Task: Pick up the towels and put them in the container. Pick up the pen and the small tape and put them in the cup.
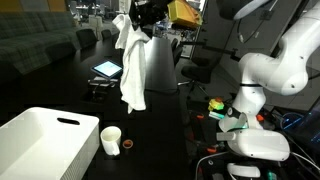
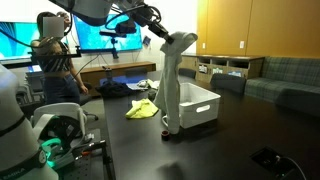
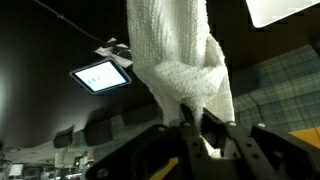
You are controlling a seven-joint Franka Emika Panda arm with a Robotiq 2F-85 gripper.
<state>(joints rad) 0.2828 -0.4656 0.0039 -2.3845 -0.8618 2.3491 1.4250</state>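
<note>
The jaws are clamped on the top of the off-white towel [image 1: 131, 65], which hangs high above the dark worktop [image 1: 60, 95] as a long, limp drape with a nubby weave. The white container [image 1: 40, 140] sits nearer, seemingly empty. The yellow-green towel [image 2: 143, 110] lies crumpled on the worktop near it. The cup [image 1: 110, 139] and small tape [image 1: 127, 145] sit just right of the container. The pen cannot be made out. Nothing looks delivered yet.

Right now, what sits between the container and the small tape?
The cup stands between the container and the small tape, seen in an exterior view.
</note>
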